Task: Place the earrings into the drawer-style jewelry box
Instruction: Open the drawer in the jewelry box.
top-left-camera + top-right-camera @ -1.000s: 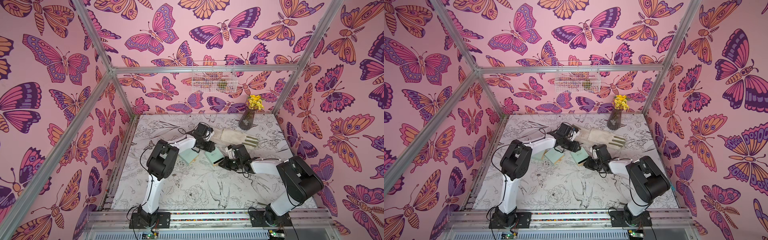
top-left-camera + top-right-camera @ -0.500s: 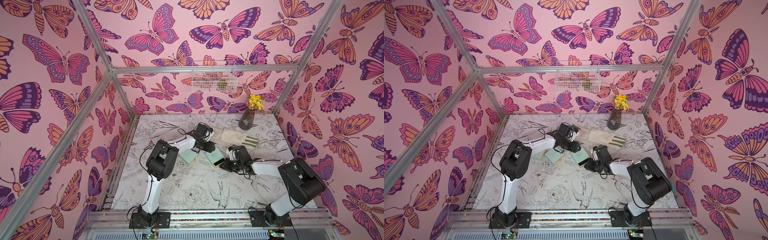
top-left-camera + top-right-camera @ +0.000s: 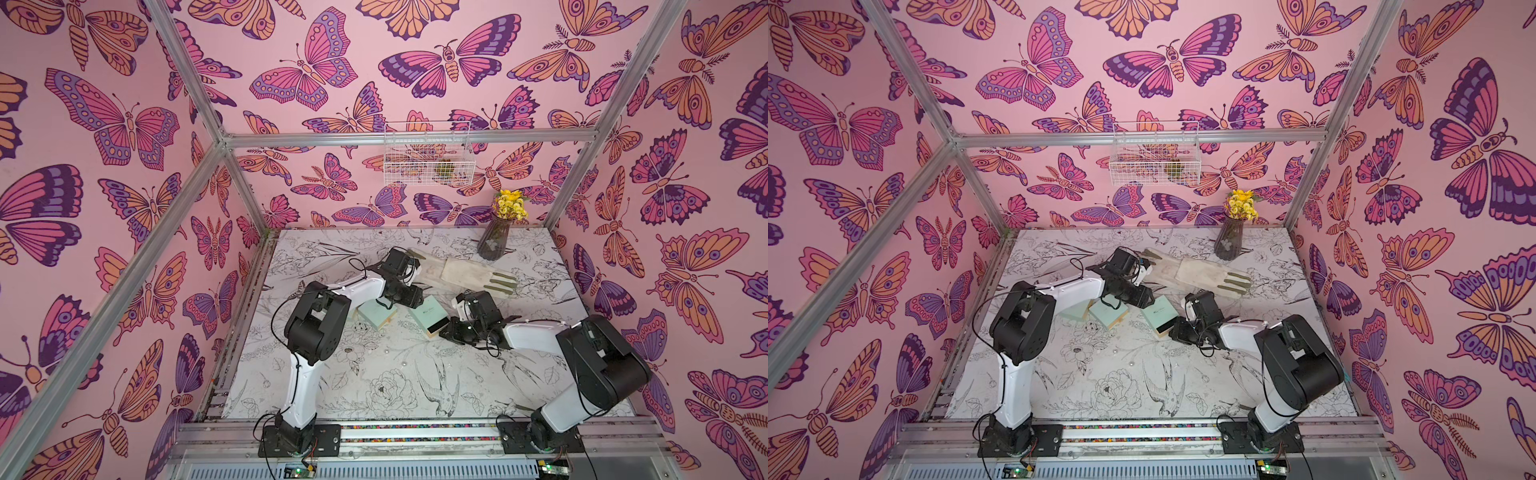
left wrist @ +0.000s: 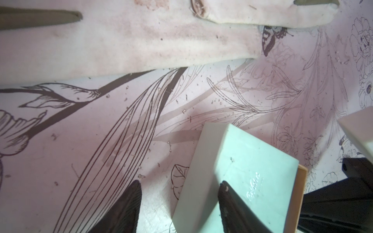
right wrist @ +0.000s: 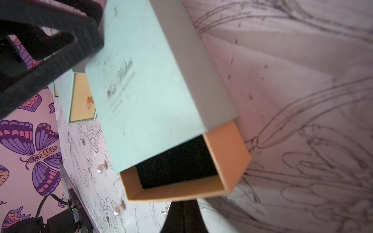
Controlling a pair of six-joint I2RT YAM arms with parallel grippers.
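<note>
Near the middle of the worktop (image 3: 374, 395) the left gripper (image 4: 180, 182) stands partly open and holds nothing, with one finger over the right box. Two pearl earrings (image 5: 101, 168) lie on the worktop, just beside the right box (image 3: 428, 318) on its front-edge side. Its drawer (image 5: 222, 153) is pulled out. The right gripper (image 5: 182, 211) is closed at the drawer's front.

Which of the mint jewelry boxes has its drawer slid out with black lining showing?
The box beside the right pincer; its tan drawer juts out, black inside. The neighbouring box shows no black.
</note>
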